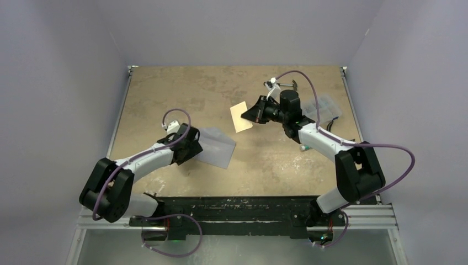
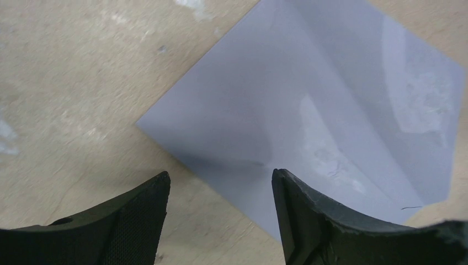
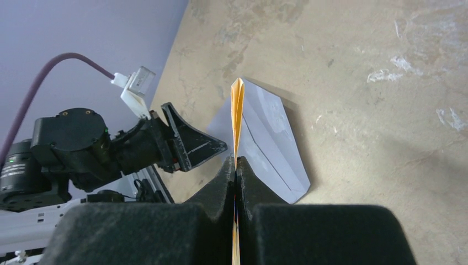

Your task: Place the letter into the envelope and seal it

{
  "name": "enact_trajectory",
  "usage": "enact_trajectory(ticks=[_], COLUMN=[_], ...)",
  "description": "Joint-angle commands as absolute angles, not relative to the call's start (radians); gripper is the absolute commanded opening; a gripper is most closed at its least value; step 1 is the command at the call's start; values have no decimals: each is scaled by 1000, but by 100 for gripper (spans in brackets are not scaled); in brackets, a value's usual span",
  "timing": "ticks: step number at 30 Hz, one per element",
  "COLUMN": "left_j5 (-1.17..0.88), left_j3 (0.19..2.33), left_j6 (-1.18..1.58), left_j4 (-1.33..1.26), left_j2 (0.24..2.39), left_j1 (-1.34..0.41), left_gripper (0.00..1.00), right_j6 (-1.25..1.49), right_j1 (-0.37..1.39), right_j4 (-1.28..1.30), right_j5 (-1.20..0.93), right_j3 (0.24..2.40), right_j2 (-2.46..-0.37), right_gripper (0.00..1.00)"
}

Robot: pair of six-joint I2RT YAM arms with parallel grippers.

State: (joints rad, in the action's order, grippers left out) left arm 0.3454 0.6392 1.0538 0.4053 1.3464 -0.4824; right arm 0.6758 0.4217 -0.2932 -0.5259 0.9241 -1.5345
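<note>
The grey-blue envelope (image 1: 216,146) lies flat on the table left of centre; it also fills the left wrist view (image 2: 331,105) and shows in the right wrist view (image 3: 270,138). My left gripper (image 1: 190,144) is open and empty, its jaws straddling the envelope's near edge (image 2: 221,182). My right gripper (image 1: 251,114) is shut on the cream letter (image 1: 241,116), held above the table right of centre. In the right wrist view the letter (image 3: 237,118) stands edge-on between the shut fingers (image 3: 236,165).
A clear plastic sleeve (image 1: 325,107) lies at the back right by the right arm. A small pale object (image 1: 303,148) lies under the right forearm. Grey walls (image 1: 66,83) close in the table on three sides.
</note>
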Motion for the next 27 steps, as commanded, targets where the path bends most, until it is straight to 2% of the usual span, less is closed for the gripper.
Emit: enact_trajectory(ticks=[1, 8, 14, 17, 23, 27], left_j5=[282, 139, 107, 115, 105, 79], left_j3=[598, 739, 840, 848, 818, 761], left_j6=[975, 838, 841, 844, 843, 828], left_j4=[174, 54, 71, 119, 192, 212], left_j2=[1404, 1626, 1719, 1697, 1623, 1586], left_j1=[-461, -456, -456, -456, -456, -456], left_gripper=[64, 45, 40, 43, 59, 62], right_j6=[653, 602, 611, 643, 753, 810], right_j1=[423, 423, 425, 427, 437, 457], right_j4=[-335, -303, -322, -349, -378, -407], right_j5=[-541, -523, -530, -536, -518, -501], right_j3=[977, 991, 948, 916, 868, 837], right_j2=[-1503, -1539, -1573, -1595, -1630, -1635], right_gripper=[0, 0, 0, 0, 0, 0])
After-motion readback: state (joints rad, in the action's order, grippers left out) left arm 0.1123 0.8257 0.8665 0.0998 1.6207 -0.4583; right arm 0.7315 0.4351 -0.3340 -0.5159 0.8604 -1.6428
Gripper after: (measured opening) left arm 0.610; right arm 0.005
